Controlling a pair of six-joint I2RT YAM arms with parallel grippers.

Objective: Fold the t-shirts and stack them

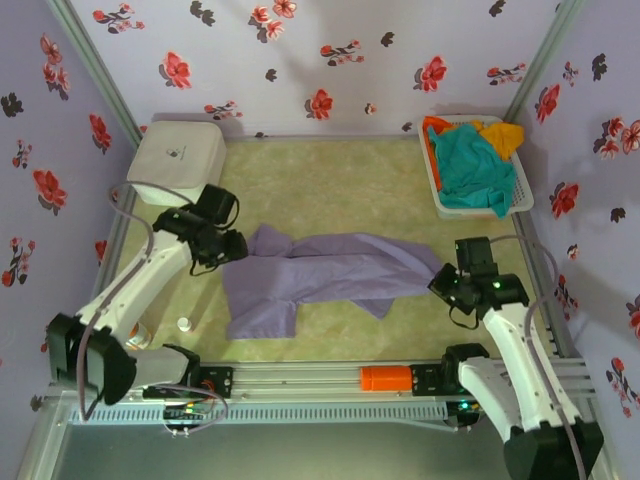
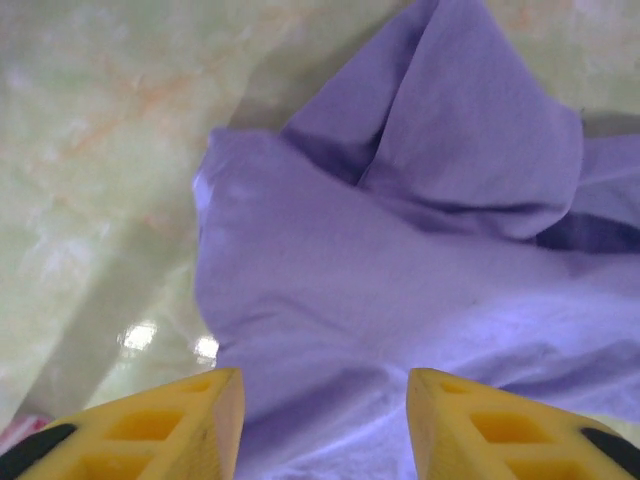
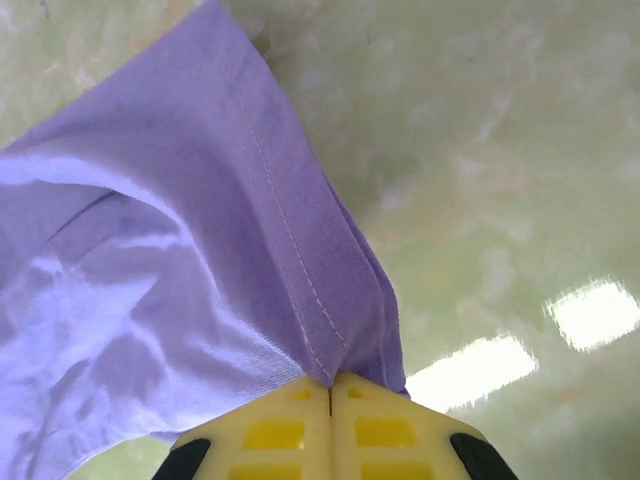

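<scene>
The lavender t-shirt (image 1: pixel 320 275) lies rumpled across mid-table — you're at the flattening step, with no fold made. Your right gripper (image 3: pixel 330 385) pinches its hem, jaws pressed together; the left gripper (image 2: pixel 325 400) hangs spread over the other end, holding nothing. Next, probably: pinch there and pull taut. The basket (image 1: pixel 522 200) of waiting shirts (image 1: pixel 470 165) and the white box (image 1: pixel 180 155) sit well clear — only bunched cloth hinders.
</scene>
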